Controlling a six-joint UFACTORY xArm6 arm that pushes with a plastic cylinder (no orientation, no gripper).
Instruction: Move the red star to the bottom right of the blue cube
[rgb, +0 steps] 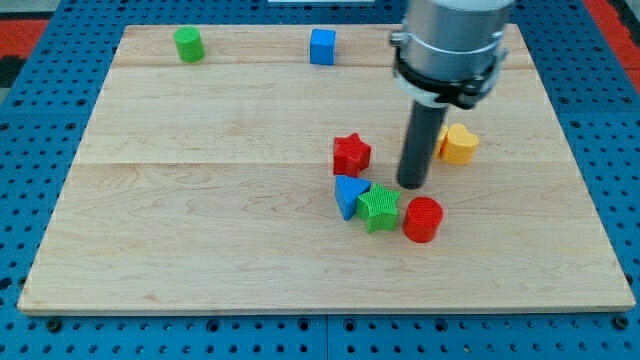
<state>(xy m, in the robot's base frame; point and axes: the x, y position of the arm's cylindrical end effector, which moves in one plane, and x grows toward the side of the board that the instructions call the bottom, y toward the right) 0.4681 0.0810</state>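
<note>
Grey metal arm ending in a straight dark rod.

The arm's visible section is a broad, smooth cylinder of pale grey metal with a soft sheen, cut off by the view's top. Around its lower end runs a black collar, a ring-like clamp with small lugs jutting at its sides and a thin pale band showing just beneath. From the collar hangs the rod, a plain matte cylinder, dark grey to black, far narrower than the housing above. My tip is its blunt, flat-cut lower end, unmarked.

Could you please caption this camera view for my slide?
My tip rests right of the red star block, far below the blue cube block.
</note>
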